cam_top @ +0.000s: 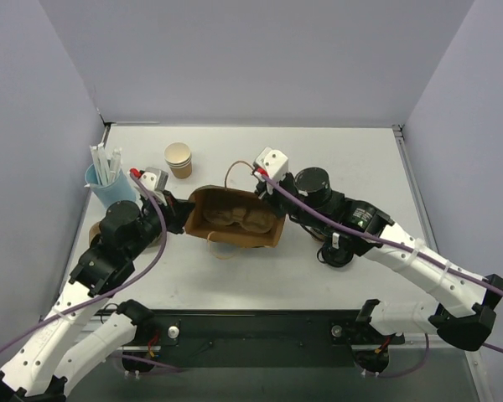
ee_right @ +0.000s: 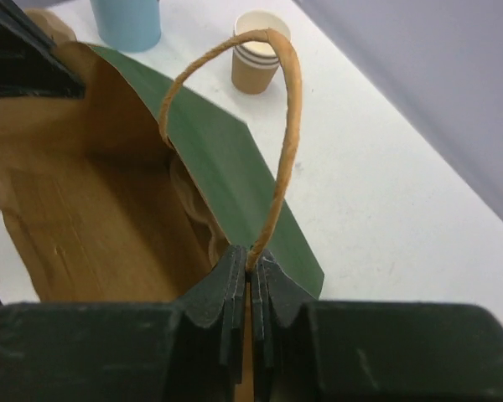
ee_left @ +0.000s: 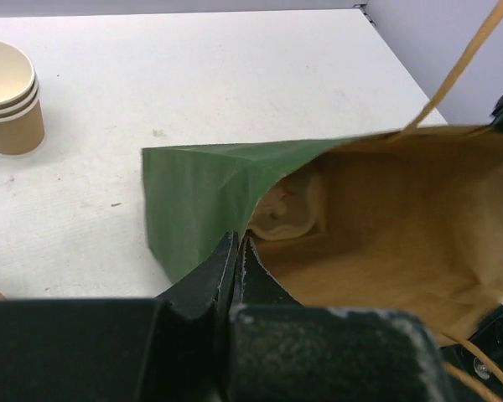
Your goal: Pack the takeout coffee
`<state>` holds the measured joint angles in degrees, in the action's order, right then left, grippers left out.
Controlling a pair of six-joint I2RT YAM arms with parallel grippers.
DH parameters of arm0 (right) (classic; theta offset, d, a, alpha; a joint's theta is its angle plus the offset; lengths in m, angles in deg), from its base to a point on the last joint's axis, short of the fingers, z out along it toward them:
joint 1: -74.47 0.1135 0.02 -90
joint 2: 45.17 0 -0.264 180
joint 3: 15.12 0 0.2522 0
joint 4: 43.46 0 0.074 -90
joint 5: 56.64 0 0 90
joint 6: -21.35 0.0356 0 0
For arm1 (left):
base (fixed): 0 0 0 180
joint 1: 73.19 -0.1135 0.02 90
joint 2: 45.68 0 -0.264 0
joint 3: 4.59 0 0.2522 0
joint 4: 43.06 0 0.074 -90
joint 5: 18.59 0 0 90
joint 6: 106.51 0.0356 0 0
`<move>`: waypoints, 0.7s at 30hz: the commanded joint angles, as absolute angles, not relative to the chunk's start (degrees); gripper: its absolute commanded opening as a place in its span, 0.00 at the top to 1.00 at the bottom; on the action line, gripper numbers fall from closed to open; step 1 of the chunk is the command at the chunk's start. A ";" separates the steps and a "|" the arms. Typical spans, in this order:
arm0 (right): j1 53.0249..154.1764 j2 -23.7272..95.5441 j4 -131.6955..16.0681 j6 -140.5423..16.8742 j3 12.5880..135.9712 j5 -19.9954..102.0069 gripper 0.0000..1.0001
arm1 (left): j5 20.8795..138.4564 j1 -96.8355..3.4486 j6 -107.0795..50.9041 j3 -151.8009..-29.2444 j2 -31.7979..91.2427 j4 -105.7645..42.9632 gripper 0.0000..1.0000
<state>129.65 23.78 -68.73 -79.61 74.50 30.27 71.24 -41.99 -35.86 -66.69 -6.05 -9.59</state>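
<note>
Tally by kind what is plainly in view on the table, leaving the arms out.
Green paper bag: 1
Stack of lidless tan paper cups: 1
Blue cup holding white sticks: 1
Total: 3
Not counted: a tan shape inside the bag and the partly hidden things under each arm, too obscured to name.

A stack of lidless tan paper cups (cam_top: 178, 159), cream inside, is seen upright at the far left of the white table (cam_top: 344, 159). To its left, near the wall, a light blue cup (cam_top: 111, 191) is stood, filled with white wrapped straws (cam_top: 106, 163).
</note>
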 commanded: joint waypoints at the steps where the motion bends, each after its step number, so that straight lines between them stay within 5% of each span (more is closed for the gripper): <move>1: 129.41 20.75 -63.99 -78.67 67.91 28.27 1.00 | 73.06 -41.82 -35.93 -62.83 -8.06 -12.42 1.00; 13: 128.97 19.26 -61.52 -80.96 66.06 32.93 0.99 | 76.50 -41.55 -36.46 -59.23 -9.55 -14.62 1.00; 15: 128.97 18.20 -62.05 -79.20 65.62 35.21 0.90 | 76.85 -41.55 -37.25 -58.96 -10.17 -13.92 1.00; 19: 128.97 16.44 -64.16 -74.72 67.28 33.90 0.52 | 77.12 -41.46 -37.78 -58.70 -11.40 -14.09 1.00; 21: 128.79 14.86 -64.16 -71.13 67.90 31.54 0.44 | 76.16 -41.46 -38.13 -58.52 -11.76 -15.14 1.00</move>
